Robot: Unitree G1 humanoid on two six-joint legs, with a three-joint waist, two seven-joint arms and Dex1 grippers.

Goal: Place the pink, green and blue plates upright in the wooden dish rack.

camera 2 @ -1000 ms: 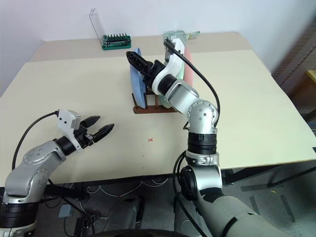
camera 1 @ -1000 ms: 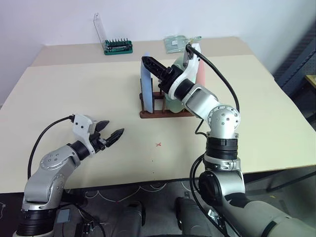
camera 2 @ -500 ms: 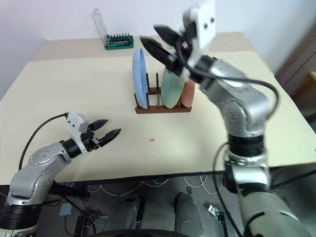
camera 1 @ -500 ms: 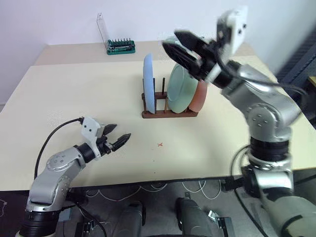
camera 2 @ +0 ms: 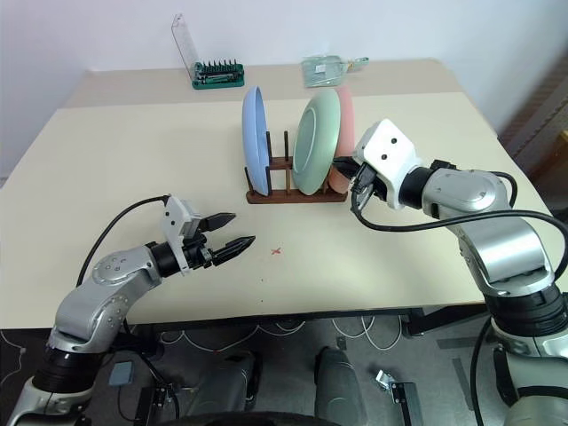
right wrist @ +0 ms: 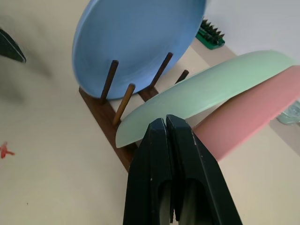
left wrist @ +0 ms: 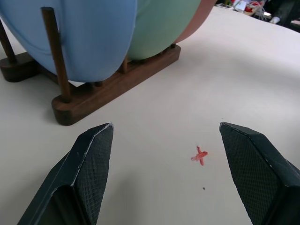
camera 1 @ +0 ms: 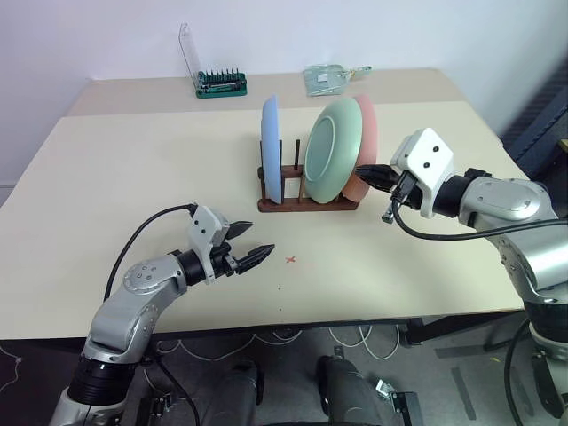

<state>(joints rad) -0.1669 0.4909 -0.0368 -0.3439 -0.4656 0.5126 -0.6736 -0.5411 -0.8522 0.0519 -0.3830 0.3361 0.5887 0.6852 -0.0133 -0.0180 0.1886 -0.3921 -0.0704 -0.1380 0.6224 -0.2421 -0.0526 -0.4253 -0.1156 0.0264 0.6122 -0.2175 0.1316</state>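
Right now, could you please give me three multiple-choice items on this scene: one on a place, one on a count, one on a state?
1. Where does the blue plate stand in the wooden dish rack?
A. left end
B. middle
C. right end

2. How many plates stand in the rack?
A. one
B. two
C. three

3. How is the right gripper?
A. open
B. shut, empty
C. shut on a plate

Answers: 1 A, the green plate and the pink plate stand to its right; 2 C, all three are between pegs; 3 B, its fingers meet with nothing between.
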